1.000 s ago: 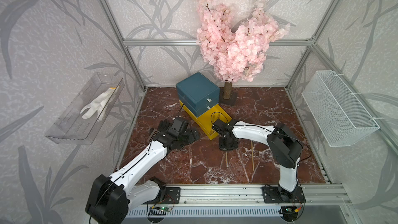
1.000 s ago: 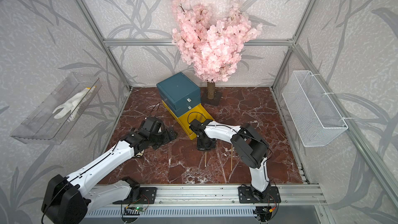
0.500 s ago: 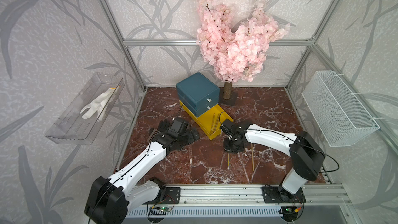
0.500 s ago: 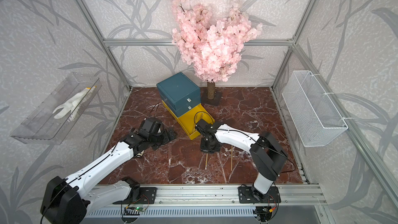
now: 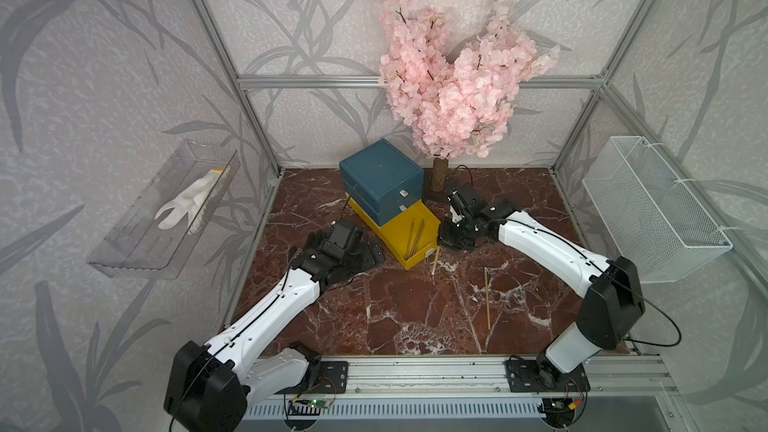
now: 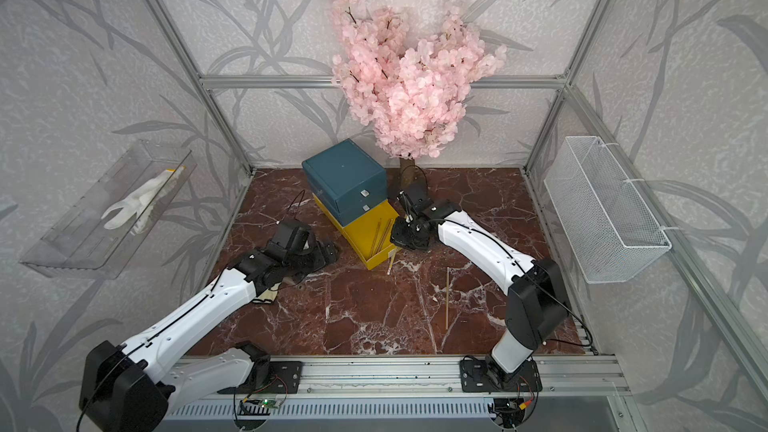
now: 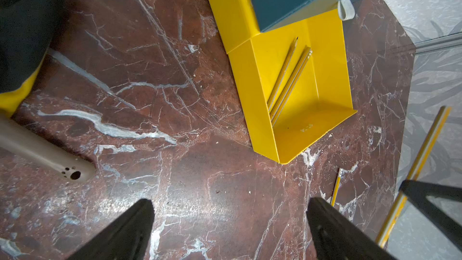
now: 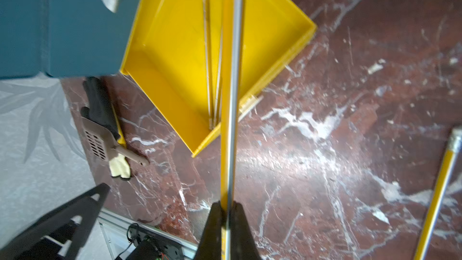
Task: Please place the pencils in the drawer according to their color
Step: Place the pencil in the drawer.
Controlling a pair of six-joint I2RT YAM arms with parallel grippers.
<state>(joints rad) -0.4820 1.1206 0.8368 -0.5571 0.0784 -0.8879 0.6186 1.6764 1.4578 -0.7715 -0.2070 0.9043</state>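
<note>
Right wrist view: right gripper pressed together, held pencil pinched between the fingertips, yellow with a silver stripe, the long shaft reaching out past them and crossing in front of the yellow drawer. Seen in both top views raised above the surface, just right of that drawer's front edge, with a pale-tipped length of the pencil hanging below the fingertips. Cannot tell whether the tip touches anything.

Chest at the far middle of the surface: teal, two upper drawers shut, each with a small white tab, the yellow bottom one standing open toward the near right. Inside it, three yellow pencils side by side, almost parallel, flat on the drawer floor. Loose pencil, also yellow, flat on the surface to the near right of the drawer, well apart from it and from both arms.

Left wrist view: left gripper spread wide, nothing between the fingers, over bare surface just left of the open drawer. Brown slotted scoop on the surface by the left arm, lying against dark and pale-yellow fabric.

Behind the chest, a pink blossom tree. On the right wall, a wire basket. On the left wall, a clear shelf with a white glove on it.
</note>
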